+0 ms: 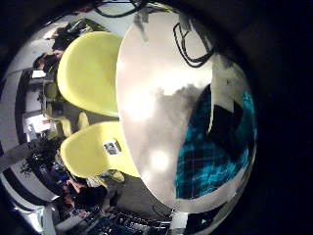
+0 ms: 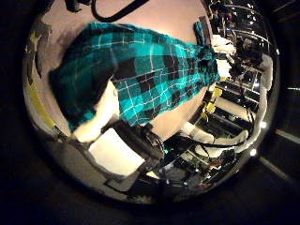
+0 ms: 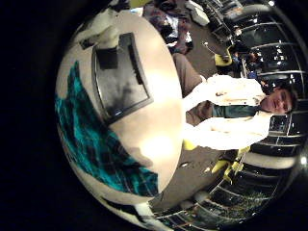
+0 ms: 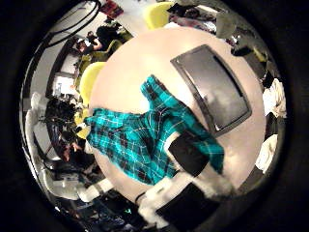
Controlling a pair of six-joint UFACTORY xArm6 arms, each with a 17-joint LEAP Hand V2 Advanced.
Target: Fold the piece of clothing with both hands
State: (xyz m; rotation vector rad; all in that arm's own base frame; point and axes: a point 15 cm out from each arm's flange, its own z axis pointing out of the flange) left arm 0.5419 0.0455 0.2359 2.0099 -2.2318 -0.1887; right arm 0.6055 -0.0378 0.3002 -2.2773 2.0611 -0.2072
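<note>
A checked piece of clothing (image 2: 141, 70) lies spread flat on the round table (image 1: 156, 88). In the left thumb side palm view my left hand (image 2: 103, 122) hangs over one edge of the cloth, with a pale finger reaching onto it. In the right thumb side palm view the clothing (image 4: 130, 135) stretches across the table, and my right hand (image 4: 193, 164) is over its other end, fingers relaxed above the cloth. Neither hand has cloth gathered in it. The clothing also shows in both little finger side views (image 1: 210, 147) (image 3: 96, 140).
A dark, flat rectangular tray (image 4: 212, 87) lies on the table beside the clothing, seen too from the right little finger side (image 3: 120, 77). Two chairs (image 1: 88, 69) (image 1: 98, 147) stand at the table's edge. Bare tabletop (image 4: 126, 68) lies between the cloth and the rim.
</note>
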